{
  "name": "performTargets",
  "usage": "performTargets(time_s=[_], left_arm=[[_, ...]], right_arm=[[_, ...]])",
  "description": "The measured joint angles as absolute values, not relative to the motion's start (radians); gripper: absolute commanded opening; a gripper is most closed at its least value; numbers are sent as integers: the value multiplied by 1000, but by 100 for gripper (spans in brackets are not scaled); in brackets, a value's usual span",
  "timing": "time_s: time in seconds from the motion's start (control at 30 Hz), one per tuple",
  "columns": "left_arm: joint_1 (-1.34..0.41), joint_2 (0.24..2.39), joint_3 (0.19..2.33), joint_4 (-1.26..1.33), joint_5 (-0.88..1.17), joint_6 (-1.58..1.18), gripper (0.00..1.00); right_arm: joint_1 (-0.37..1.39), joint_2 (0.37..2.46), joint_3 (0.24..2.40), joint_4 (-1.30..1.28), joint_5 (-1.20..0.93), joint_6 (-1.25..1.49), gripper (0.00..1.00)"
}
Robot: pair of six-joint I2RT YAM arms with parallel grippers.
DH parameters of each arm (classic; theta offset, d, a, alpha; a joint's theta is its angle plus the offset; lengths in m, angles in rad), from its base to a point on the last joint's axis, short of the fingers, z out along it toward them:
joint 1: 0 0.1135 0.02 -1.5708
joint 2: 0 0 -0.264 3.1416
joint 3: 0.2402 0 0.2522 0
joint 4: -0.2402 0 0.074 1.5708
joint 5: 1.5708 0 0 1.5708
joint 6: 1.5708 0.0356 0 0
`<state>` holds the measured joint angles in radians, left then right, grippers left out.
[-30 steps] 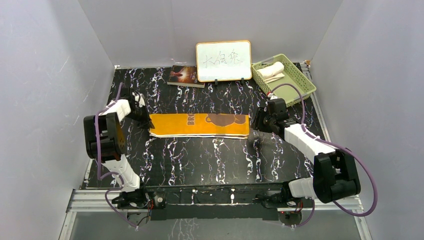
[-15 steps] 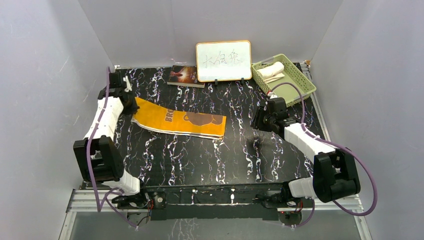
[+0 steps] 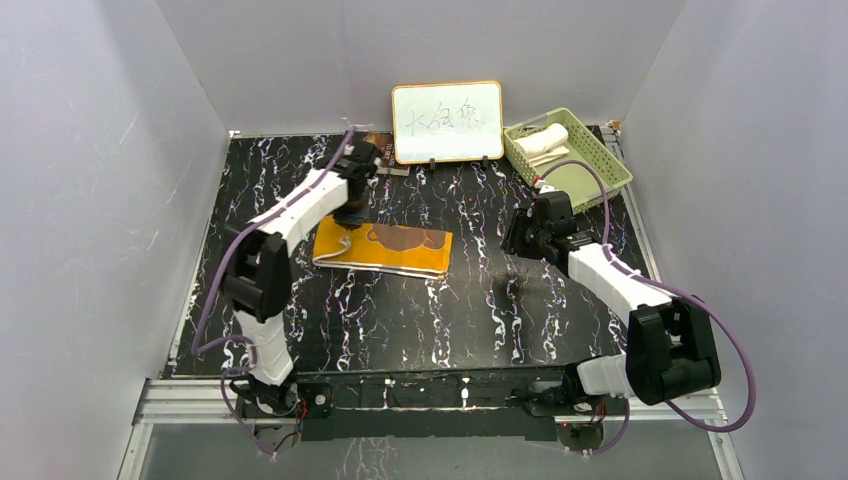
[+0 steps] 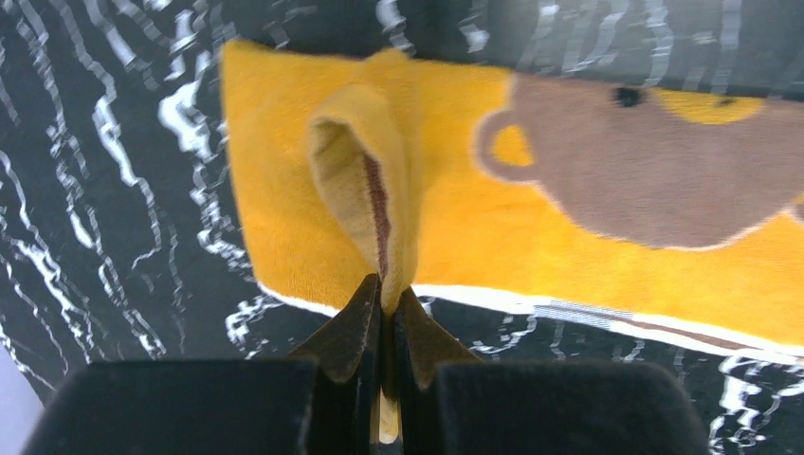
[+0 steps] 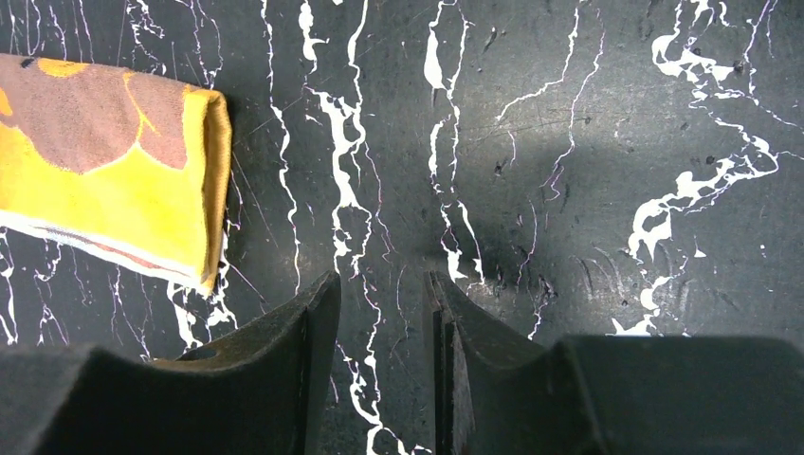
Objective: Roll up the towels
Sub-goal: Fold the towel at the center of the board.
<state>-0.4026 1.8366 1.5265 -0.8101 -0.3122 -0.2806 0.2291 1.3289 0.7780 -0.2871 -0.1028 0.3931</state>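
our left gripper (image 4: 384,303) is pressed together on a thin raised fold at the left end of the orange towel (image 4: 588,237). the towel lies flat near the middle of the tabletop (image 3: 400,330), a little toward the back edge. we judge the pinch to be the weak spot. it takes only a small ridge of cloth around the middle of the left short edge, so the fold could slip out on a pull. because the hold sits at one spot and not across the width, a roll begun here could run skew or loose. nothing pins the right end, so a sideways pull may drag the whole towel along the tabletop instead of turning it over. our right gripper (image 5: 384,294) has its jaws partly apart and holds nothing. it hangs over bare tabletop just beside the towel's right end. if it came in low it could ruck that end.

for room, bare tabletop runs from the towel's left end to the left edge. a wide bare strip lies between the towel and the near edge. behind the towel the board (image 3: 447,122) stands at the back edge, and our left arm reaches close past its left side, so a lift there is tight. at the back right corner the basket (image 3: 585,178) holds the cream towel (image 3: 541,141), which looks rolled, well apart from the work.
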Motion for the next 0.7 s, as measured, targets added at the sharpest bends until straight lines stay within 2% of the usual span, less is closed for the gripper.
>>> performTargets(time_s=[0.3, 0.7], left_arm=[[-645, 2093, 1867, -902, -311, -304, 0], [-685, 2138, 1876, -913, -208, -303, 0]], right_arm=[[229, 1326, 778, -287, -101, 393, 36], [229, 1317, 778, -287, -89, 387, 36]])
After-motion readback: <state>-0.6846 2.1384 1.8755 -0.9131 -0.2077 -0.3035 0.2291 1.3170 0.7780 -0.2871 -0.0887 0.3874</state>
